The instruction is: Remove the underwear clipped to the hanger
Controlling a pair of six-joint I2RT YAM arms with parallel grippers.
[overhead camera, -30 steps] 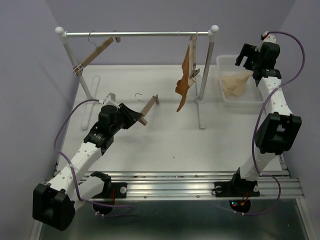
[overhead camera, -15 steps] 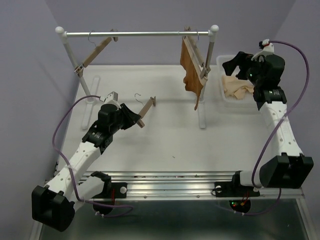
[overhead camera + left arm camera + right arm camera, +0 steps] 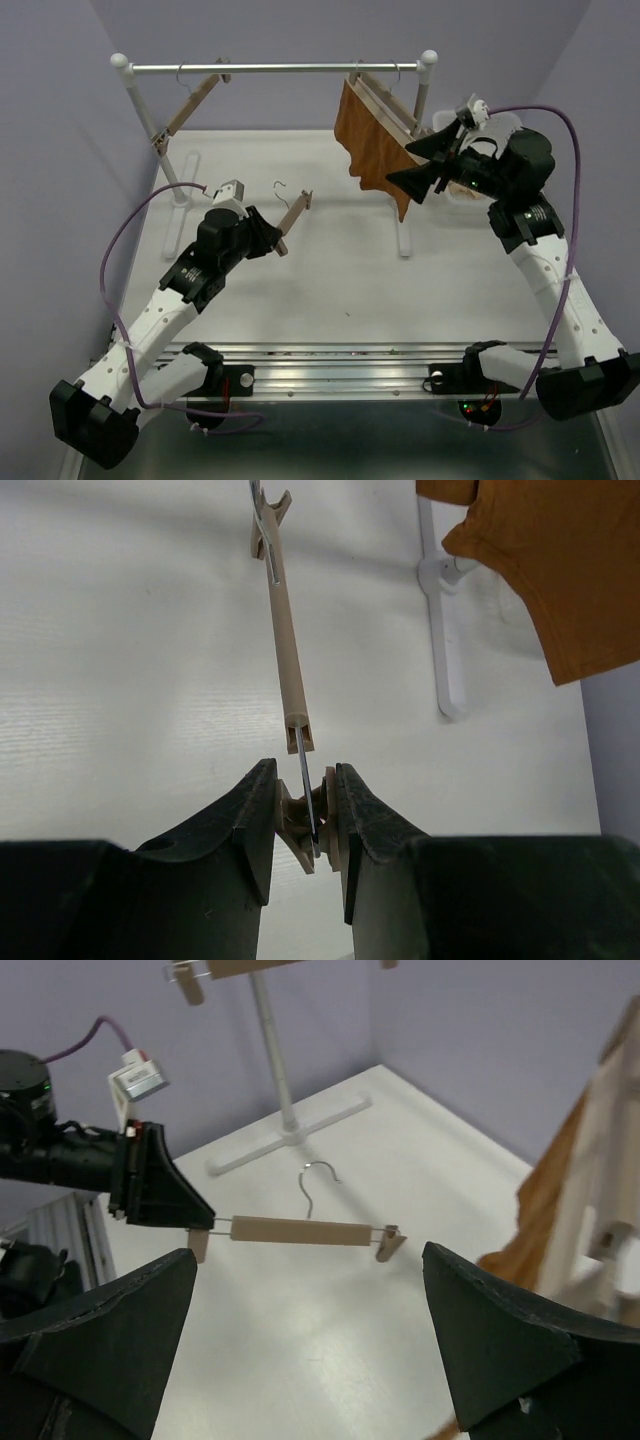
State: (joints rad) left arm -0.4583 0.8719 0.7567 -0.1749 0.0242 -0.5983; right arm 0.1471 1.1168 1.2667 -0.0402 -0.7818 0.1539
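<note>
The hanger (image 3: 296,216), a light-wood bar with a wire hook, is held well above the table. My left gripper (image 3: 281,240) is shut on the clip at its near end. In the left wrist view that clip (image 3: 310,825) sits pinched between the fingers and the bar (image 3: 285,650) runs away from me. No cloth hangs from this hanger (image 3: 295,1231). My right gripper (image 3: 397,164) stands wide open and empty, level with the orange-brown garment. In its own view the right gripper (image 3: 308,1260) faces the hanger from a distance. The underwear is hidden.
An orange-brown garment (image 3: 368,140) hangs from a second hanger on the rack's rail (image 3: 280,68). An empty hanger (image 3: 195,105) hangs at the rail's left. The rack's foot (image 3: 440,630) lies on the table. A white bin's rim (image 3: 503,120) shows behind the right arm.
The right arm swung from the bin at the back right toward the rack, and its gripper stayed wide open. The orange-brown garment turned on the rail. The left gripper kept its hold.
</note>
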